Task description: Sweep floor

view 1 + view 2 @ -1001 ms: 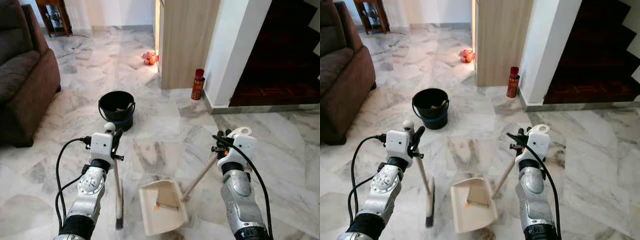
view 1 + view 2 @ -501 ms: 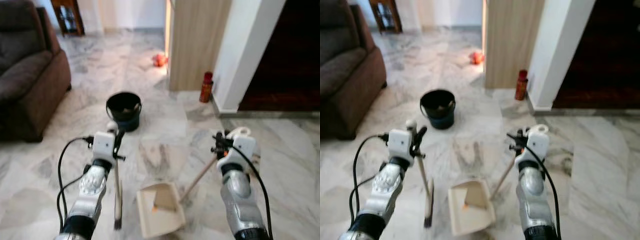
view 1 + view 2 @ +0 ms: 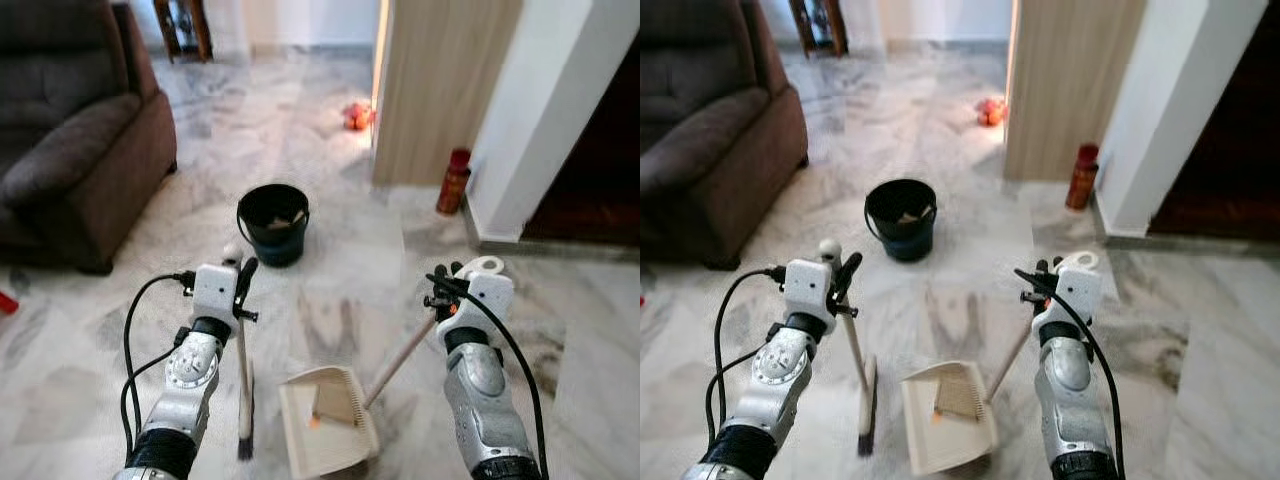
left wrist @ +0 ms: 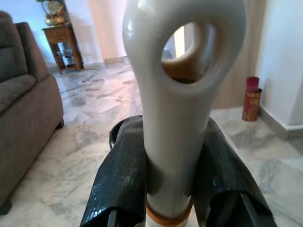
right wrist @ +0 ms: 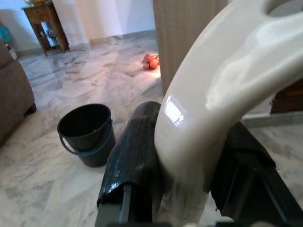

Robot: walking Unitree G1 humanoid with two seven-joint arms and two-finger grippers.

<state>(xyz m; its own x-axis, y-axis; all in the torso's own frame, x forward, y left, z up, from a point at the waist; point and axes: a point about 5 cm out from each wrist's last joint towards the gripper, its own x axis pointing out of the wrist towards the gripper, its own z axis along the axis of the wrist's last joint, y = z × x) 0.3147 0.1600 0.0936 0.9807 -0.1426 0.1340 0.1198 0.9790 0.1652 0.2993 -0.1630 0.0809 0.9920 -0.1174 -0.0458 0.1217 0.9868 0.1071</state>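
Note:
My left gripper (image 3: 242,282) is shut on the white handle of a small broom (image 3: 244,400), whose dark bristles touch the marble floor in front of me. In the left wrist view the handle's looped end (image 4: 182,94) sticks up above the black fingers (image 4: 120,175). My right gripper (image 3: 440,290) is shut on the long handle (image 3: 400,355) of a cream dustpan (image 3: 325,420), which rests on the floor just right of the broom with a bit of debris (image 3: 316,421) in it. A black bucket (image 3: 274,223) stands further ahead, slightly left.
A brown sofa (image 3: 70,150) fills the left side. Ahead on the right are a wooden panel (image 3: 435,90), a white pillar (image 3: 555,110) and a red can (image 3: 453,181) at their base. An orange object (image 3: 355,115) lies far ahead. A small wooden table (image 3: 183,25) stands at the back.
The camera has turned left, so the sofa shows more and the dark stairway less. Both grippers keep the same hold, and broom and dustpan stay in place.

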